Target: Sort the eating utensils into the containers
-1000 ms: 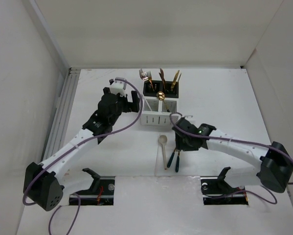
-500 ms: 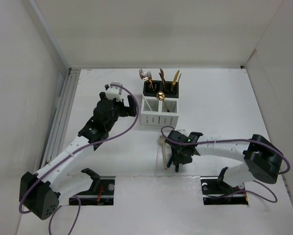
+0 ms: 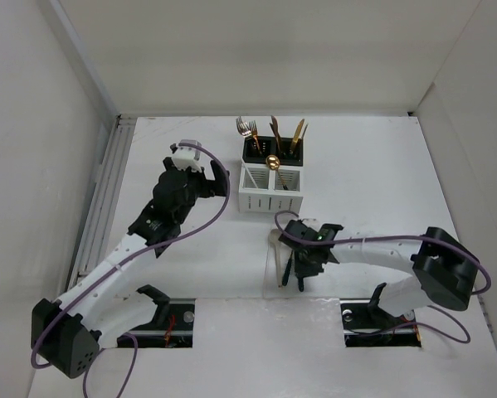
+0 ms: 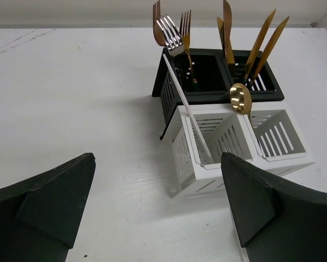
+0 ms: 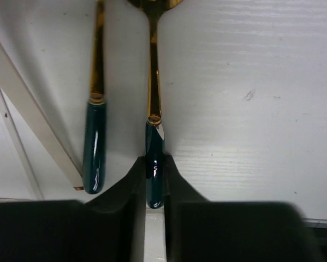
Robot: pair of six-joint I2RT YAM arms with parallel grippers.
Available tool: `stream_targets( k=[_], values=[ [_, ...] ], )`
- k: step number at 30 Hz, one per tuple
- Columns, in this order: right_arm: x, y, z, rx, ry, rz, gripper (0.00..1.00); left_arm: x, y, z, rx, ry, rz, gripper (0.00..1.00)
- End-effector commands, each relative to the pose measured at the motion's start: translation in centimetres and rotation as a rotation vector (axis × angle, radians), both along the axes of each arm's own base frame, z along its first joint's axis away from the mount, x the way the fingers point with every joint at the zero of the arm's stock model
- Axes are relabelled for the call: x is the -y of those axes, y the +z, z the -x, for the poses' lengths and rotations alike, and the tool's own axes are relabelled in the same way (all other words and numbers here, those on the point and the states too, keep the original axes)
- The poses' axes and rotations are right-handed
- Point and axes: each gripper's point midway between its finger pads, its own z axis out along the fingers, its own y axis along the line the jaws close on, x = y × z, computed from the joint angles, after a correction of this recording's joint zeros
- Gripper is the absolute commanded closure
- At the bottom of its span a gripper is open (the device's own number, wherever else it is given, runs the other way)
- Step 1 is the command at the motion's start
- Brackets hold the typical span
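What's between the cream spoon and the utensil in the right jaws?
A second green-handled utensil, lying loose beside the gripped utensil; right wrist view shows it.

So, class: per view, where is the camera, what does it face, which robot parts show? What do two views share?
Top external: above and behind the bases, looking down at the table; left arm and right arm show.
Left wrist: on the left arm, facing the white caddy and black caddy; open left gripper frames them.
Right wrist: looking down; right gripper shut on a green-handled utensil.
Shared: top and left wrist show both caddies.
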Motion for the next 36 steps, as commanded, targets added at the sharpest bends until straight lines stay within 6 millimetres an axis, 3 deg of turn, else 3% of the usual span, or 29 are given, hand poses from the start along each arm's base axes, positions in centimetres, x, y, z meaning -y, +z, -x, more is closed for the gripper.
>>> stream_targets(
  k=[1,2,5,10,13,17,20,21,24,25,28,30,31,34,36],
  values=[
    [1.7,-2.1,-0.3,0.016,-0.027,0.109,0.88,-0.2,0.5,0.2,0.01,0.006,0.049,0.0],
    [1.8,-1.9,-0.5,0.021,-0.065,0.115,1.0,-0.2,0.5,0.2,0.01,0.006,0.049,0.0],
    [2.8,-0.7,-1.1,0.073,-0.102,0.14,1.0,-0.5,0.8,0.1,0.018,0.015,0.054,0.0],
    [3.3,3.3,-3.3,0.18,-0.201,0.127,1.0,-1.0,0.5,0.3,0.014,0.026,0.061,0.0],
    [2.9,7.5,-5.7,0.303,-0.228,0.108,1.0,-1.0,0.0,0.4,0.003,0.028,0.065,0.0],
    [1.4,15.0,-8.8,0.541,-0.207,-0.004,1.0,-1.5,0.0,0.0,0.014,0.047,0.071,0.0],
    [1.3,21.1,-11.2,0.754,-0.207,-0.092,1.0,-1.8,0.0,-0.1,0.011,0.058,0.079,0.0],
    [0.6,24.3,-12.8,0.871,-0.237,-0.159,1.0,-2.0,0.0,-0.2,0.007,0.063,0.091,0.0],
    [0.6,27.8,-15.0,1.069,-0.142,-0.078,1.0,-2.7,-0.3,-0.7,-0.006,0.084,0.099,0.0],
    [0.2,29.3,-16.6,1.163,-0.19,-0.091,1.0,-3.1,0.1,-0.9,-0.005,0.101,0.109,0.0],
    [0.0,29.2,-20.1,1.222,-0.146,0.029,1.0,-3.7,-0.5,-1.3,-0.032,0.117,0.098,0.0],
    [-0.4,27.6,-21.7,1.207,-0.114,0.087,1.0,-3.7,-0.3,-1.3,-0.034,0.117,0.097,0.0],
    [-0.7,28.2,-22.8,1.232,-0.12,0.048,1.0,-4.0,-0.4,-1.6,-0.043,0.127,0.093,0.0],
    [-1.3,26.7,-24.3,1.252,-0.075,0.009,1.0,-4.0,-0.7,-1.9,-0.05,0.134,0.075,0.0],
    [-1.0,27.1,-25.6,1.285,-0.098,-0.03,1.0,-4.1,-0.6,-2.3,-0.049,0.143,0.062,0.0]
  ],
)
